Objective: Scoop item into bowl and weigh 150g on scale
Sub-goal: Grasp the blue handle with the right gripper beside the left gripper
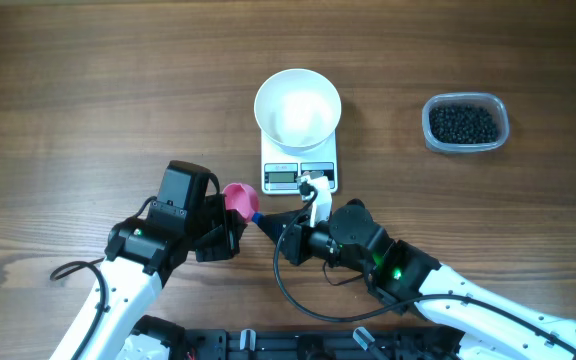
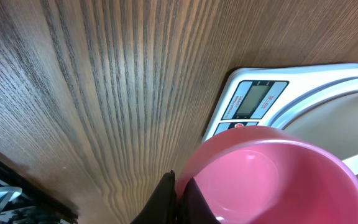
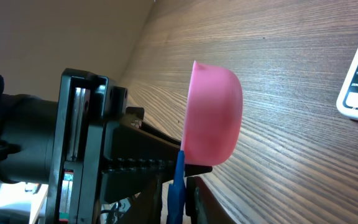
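1. The desk carries everything. The work sits at its 6 o'clock edge, where your two arms meet.
2. The kitchen scale lies at centre with the white bowl on it. The bowl is empty, so no weighing has begun.
3. The clear plastic tub stands at 3 o'clock of the bowl, well apart from it. It holds all the black beads in a loose dark pile.
4. The pink scoop hangs off the scale's 7 o'clock corner, empty, with its cup turned on its side.
5. Your left pincer is clamped shut on the scoop at the base of the cup.
6. Your right pincer sits narrow about the blue handle. You cannot tell whether it grips it yet.
7. I judge this step to be a handover of the scoop, before any scooping.
8. Next, you need a firm right-hand hold on the handle before the left lets go. Then carry the scoop towards 2 o'clock to the tub, cup levelled.
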Motion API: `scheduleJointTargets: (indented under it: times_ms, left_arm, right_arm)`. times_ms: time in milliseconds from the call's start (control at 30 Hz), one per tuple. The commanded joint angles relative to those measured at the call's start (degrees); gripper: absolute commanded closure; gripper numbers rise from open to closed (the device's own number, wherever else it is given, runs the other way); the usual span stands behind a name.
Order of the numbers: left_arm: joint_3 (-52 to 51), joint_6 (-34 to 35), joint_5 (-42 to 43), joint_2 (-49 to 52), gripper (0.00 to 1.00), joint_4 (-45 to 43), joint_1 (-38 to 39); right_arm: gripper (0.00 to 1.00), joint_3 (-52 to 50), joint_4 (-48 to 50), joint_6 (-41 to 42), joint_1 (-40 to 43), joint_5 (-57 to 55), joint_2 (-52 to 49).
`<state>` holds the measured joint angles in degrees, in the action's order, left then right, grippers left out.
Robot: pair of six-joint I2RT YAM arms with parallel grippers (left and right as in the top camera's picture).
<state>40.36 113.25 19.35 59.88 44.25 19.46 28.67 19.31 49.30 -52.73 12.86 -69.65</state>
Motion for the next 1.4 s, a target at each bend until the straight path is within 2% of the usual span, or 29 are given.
scheduleJointTargets:
  times_ms: [0, 300, 667, 767, 867, 967, 1100, 1200, 1367]
  left_arm:
    - [0.2, -0.5, -1.0, -0.6, 0.96, -0.2, 0.3]
    - [0.2, -3.5, -0.8, -0.6, 0.96, -0.2, 0.3]
    - [0.2, -3.5, -0.7, -0.6, 0.96, 0.1, 0.3]
    - [0.2, -3.5, -0.5, -0.6, 0.88, -0.4, 0.3]
    - [0.2, -3.5, -0.3, -0.6, 0.79, -1.0, 0.3]
    - [0.2, -3.5, -0.2, -0.6, 0.75, -1.0, 0.3]
    - [0.2, -3.5, -0.1, -0.7, 0.83, -1.4, 0.3]
    - [0.2, -3.5, -0.1, -0.7, 0.96, -1.9, 0.3]
    - [0.2, -3.5, -0.1, -0.6, 0.96, -2.8, 0.3]
  right_arm:
    - [0.86, 1.1, 0.2, 0.4, -0.2, 1.4, -0.3]
    - [0.95, 1.1, 0.2, 0.4, -0.2, 1.6, -0.3]
    - [0.96, 1.1, 0.7, 0.9, -0.2, 2.8, -0.3]
    - [0.96, 1.1, -2.5, 3.0, -0.2, 1.6, -0.3]
    - [0.96, 1.1, -2.8, 1.6, -0.2, 0.9, -0.2]
    - [0.95, 1.1, -3.1, 0.9, -0.1, -0.4, -0.2]
    - [0.96, 1.1, -3.1, 0.3, -0.1, -0.8, -0.2]
    - [0.96, 1.1, -3.1, 0.7, -0.1, -0.1, -0.2]
    - [0.95, 1.1, -2.2, 4.3, -0.1, 2.3, -0.2]
